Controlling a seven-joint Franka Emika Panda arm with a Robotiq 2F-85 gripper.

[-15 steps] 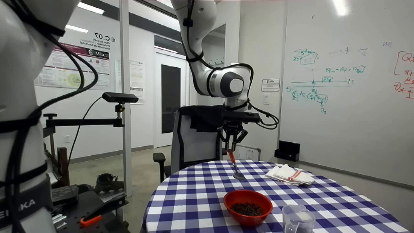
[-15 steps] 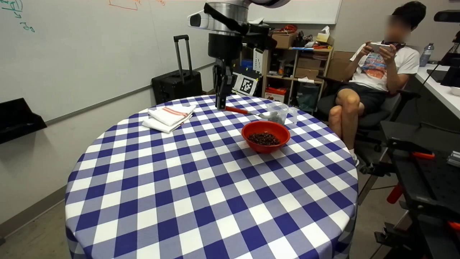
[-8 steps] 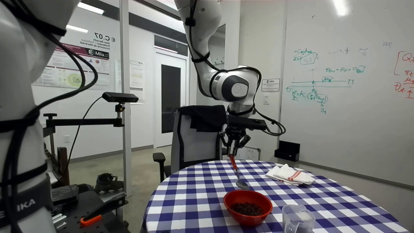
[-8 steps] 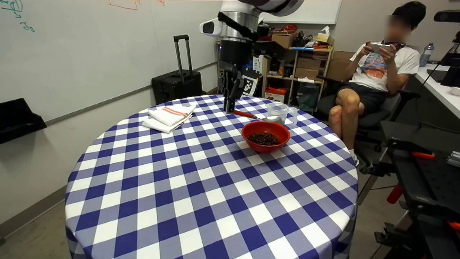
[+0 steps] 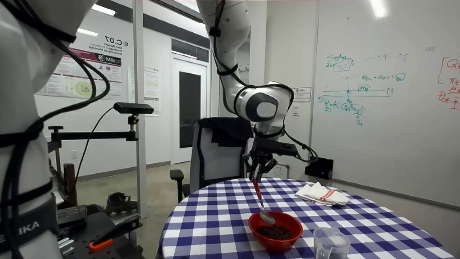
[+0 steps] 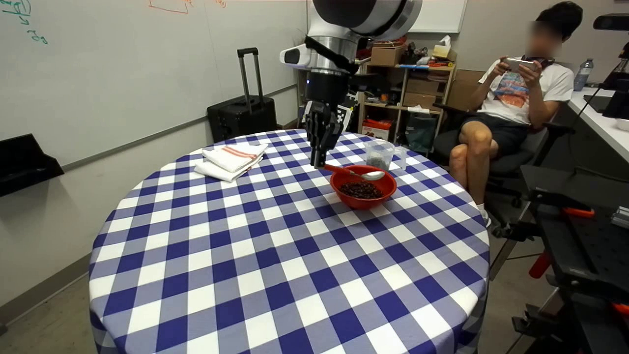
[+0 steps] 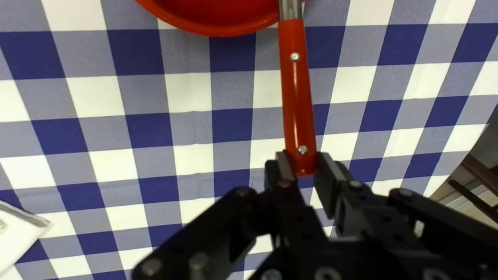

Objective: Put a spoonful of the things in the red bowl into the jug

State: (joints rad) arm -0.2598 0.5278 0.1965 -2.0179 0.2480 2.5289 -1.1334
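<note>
My gripper (image 5: 255,177) is shut on the end of the red handle of a metal spoon (image 5: 267,217). In the wrist view both fingers press on the handle (image 7: 297,97). The spoon's head is over the red bowl (image 5: 300,230), within its rim, above the things (image 5: 275,232). In an exterior view the spoon head (image 6: 373,175) looks bare, and the things (image 6: 361,190) lie dark in the bowl. The clear jug (image 5: 331,242) stands beside the bowl; it also shows behind the bowl (image 6: 379,153), with a greyish patch at its bottom. In the wrist view the spoon head is out of frame.
Folded white cloths (image 5: 322,194) with red stripes lie on the checkered tablecloth (image 5: 201,223). An office chair (image 5: 220,154) stands at the table's edge. A person (image 6: 516,88) sits past the table.
My gripper has come down and tilted, carrying the spoon. The spoon head has gone from behind the bowl to over its inside. Bowl, jug and cloths have not moved.
</note>
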